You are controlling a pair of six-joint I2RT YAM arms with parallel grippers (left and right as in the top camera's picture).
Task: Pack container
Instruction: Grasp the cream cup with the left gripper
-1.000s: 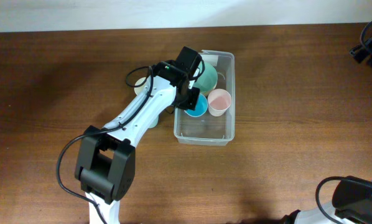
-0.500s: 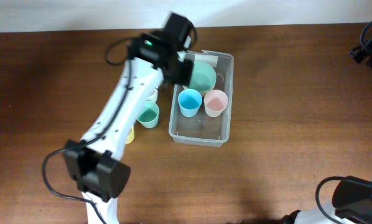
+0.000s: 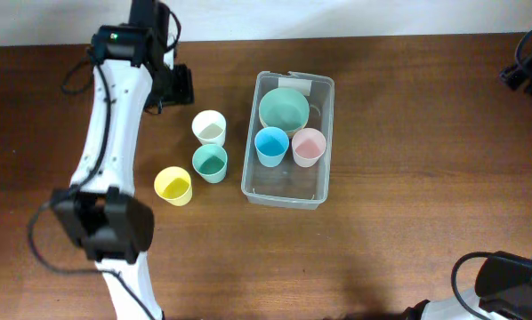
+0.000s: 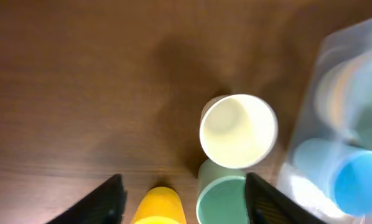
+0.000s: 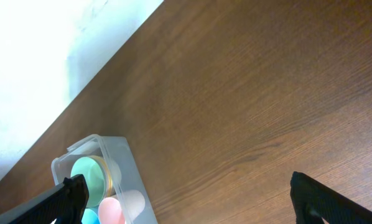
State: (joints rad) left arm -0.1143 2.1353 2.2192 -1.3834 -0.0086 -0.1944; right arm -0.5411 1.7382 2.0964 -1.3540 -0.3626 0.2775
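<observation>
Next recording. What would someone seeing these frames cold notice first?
The clear container right of the table's centre draws the eye, holding a green bowl, a blue cup and a pink cup. Just left of it, three cups stand on the wood: white cup, teal cup, yellow cup. The left tool hangs open near the far edge, on a long white arm.
</observation>
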